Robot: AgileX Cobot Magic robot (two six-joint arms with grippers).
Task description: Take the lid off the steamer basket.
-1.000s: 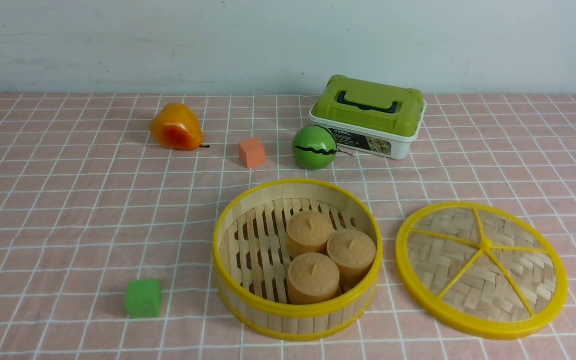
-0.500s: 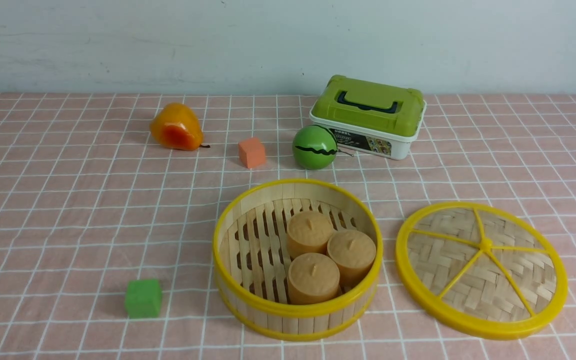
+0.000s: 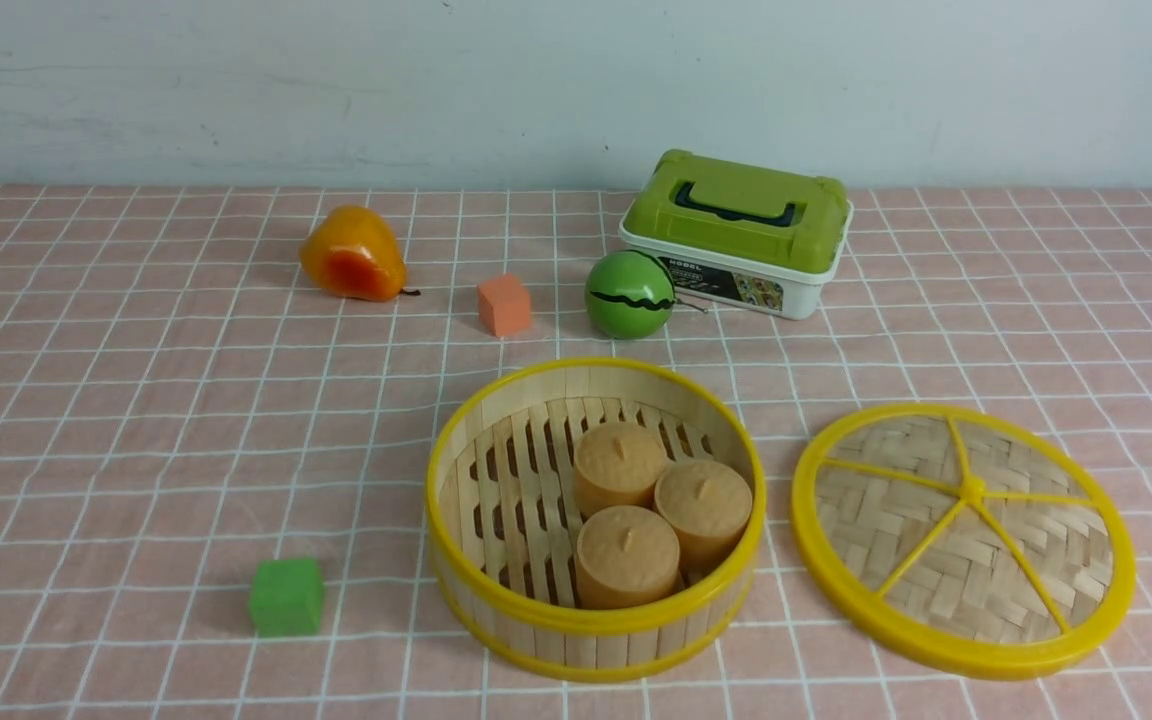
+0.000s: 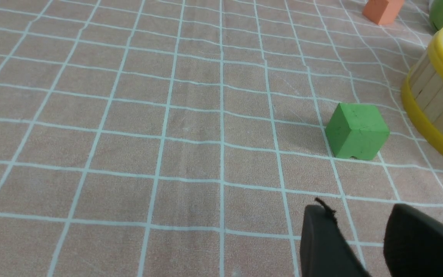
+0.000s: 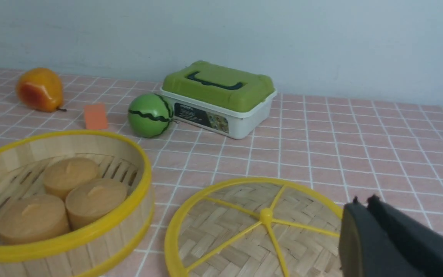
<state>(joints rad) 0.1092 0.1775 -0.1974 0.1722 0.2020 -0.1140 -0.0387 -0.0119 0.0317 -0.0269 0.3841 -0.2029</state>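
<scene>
**A:** The right gripper [image 5: 363, 200] was closed, its fingers pressed together on nothing. The left gripper [image 4: 358, 209] had its fingers apart, with checked cloth [image 3: 136, 420] showing between them, and it held nothing either.

**B:** And the lid?

**A:** The lid [image 3: 963, 540] was already off. It lay flat on the cloth just ahead of the right gripper and below it, spokes up, with no contact between the two. The steamer basket [image 3: 536, 630] stood open just past the lid, on the side toward the left arm, close to the lid but not touching it.

**B:** What lay farther out?

**A:** The white box [image 3: 736, 235] with the green top stood well beyond the right gripper, near the wall. The orange pear [image 3: 351, 255] lay far off past the basket. A green striped ball [image 3: 628, 293] sat just beside the box.

**B:** And the smaller things?

**A:** Three tan cakes [image 3: 626, 555] were bunched together inside the basket. An orange block [image 3: 503, 304] sat between the ball and the pear. A green block [image 4: 356, 130] sat near the left gripper, just ahead of its fingertips and apart from the basket wall.

**B:** Had anything changed since a second earlier?

**A:** No. In the front view every piece lay where it had been, and neither arm had come into that view.
</scene>
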